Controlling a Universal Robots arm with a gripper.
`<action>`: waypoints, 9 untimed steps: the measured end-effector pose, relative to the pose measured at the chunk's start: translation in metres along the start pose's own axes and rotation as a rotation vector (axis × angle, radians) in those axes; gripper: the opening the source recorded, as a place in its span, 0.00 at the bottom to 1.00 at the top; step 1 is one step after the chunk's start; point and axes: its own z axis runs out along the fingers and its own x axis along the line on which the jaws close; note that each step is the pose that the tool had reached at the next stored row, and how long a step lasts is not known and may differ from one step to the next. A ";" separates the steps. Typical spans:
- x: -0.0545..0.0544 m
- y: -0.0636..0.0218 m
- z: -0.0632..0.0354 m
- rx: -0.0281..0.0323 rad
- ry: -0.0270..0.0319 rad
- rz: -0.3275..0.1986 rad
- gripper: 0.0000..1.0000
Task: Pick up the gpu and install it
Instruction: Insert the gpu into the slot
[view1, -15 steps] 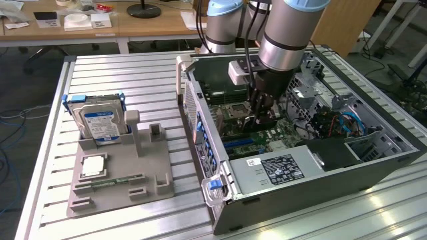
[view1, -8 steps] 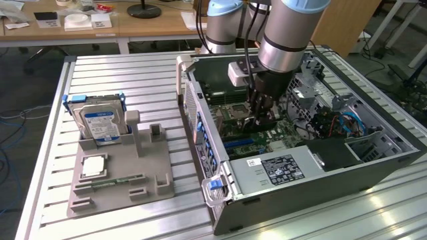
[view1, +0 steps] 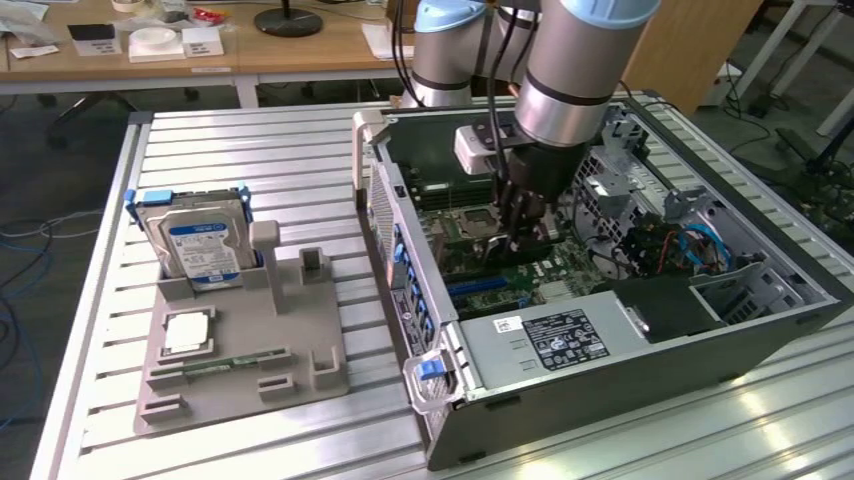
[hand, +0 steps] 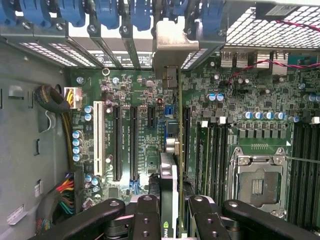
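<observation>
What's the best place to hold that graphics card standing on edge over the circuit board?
Its two flat faces near the upper edge, coming from above. The graphics card stands thin and on edge over the circuit board, so that leaves its lower edge free; the gripper pinches it this way.

The arm (view1: 567, 90) is showing thick silver-grey tubes with pale blue caps (view1: 447, 15) at the joints. Black cables (view1: 497, 95) are running down its side. A small white box (view1: 477, 148) is sitting at the wrist. The gripper (view1: 514, 245) is showing matte black, its jointed fingers (hand: 146, 217) studded with round screws.
</observation>
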 end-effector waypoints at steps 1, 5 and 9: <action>0.000 0.0003 0.0001 0.0000 -0.0001 0.000 0.27; 0.001 0.0007 0.0005 0.0001 -0.0002 0.000 0.27; 0.001 0.0012 0.0008 0.0001 -0.0001 0.000 0.27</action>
